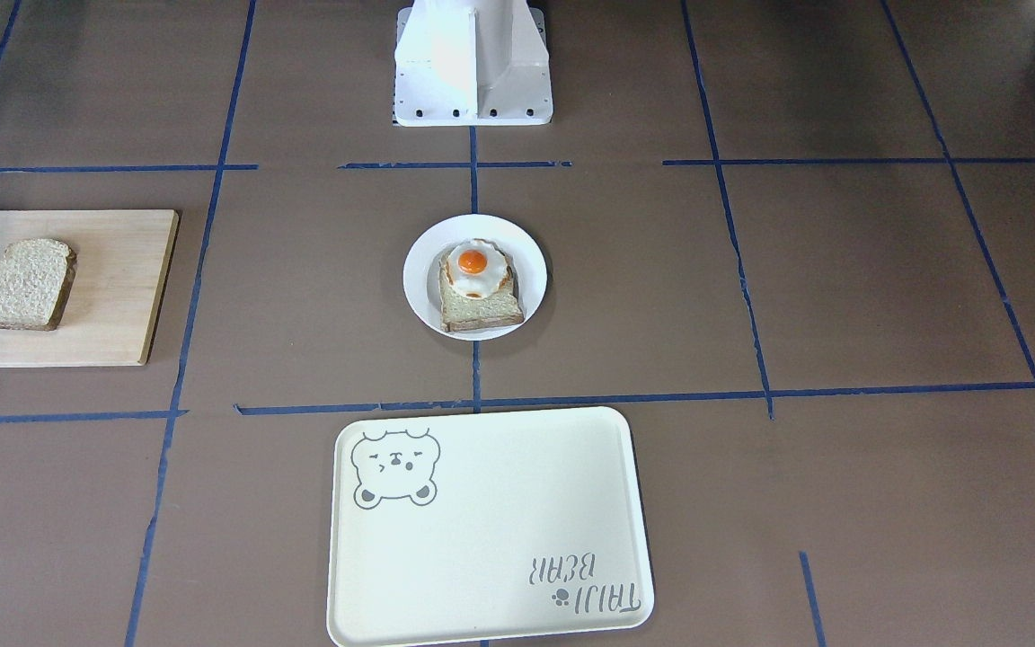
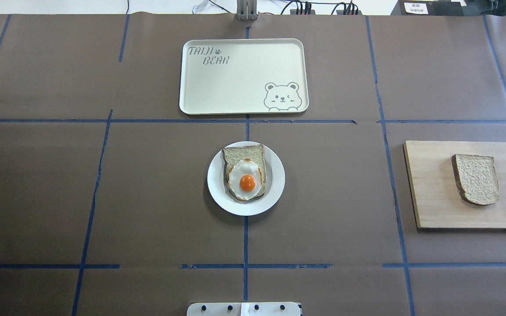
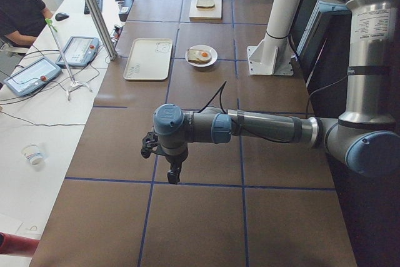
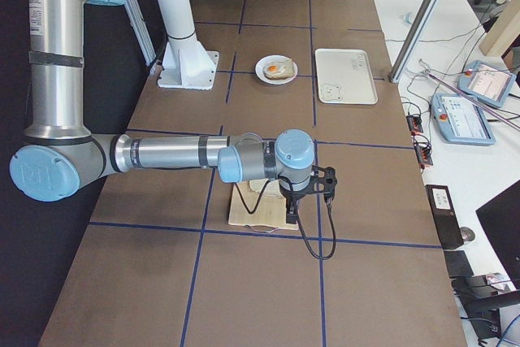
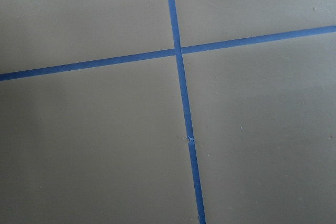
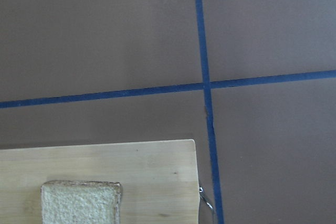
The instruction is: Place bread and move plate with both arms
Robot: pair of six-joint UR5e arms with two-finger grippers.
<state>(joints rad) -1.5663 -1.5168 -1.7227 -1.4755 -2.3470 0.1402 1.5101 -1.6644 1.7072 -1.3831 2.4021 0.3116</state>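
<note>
Overhead exterior shows bread (image 2: 475, 179) on board (image 2: 428, 188), plate (image 2: 276, 186) well apart.

The right wrist view cuts the bread (image 6: 81, 203) and the wooden board (image 6: 131, 166) off at its lower edge. In the right side view the right arm (image 4: 162, 153) covers the bread and much of the board. You cannot tell how the jaws of the left gripper (image 3: 174, 176) or the right gripper (image 4: 292, 215) stand.

One plain bread (image 2: 476, 177), one egg toast (image 2: 243, 154), one plate (image 2: 218, 193), one tray (image 2: 235, 79), one board (image 2: 428, 188)
</note>
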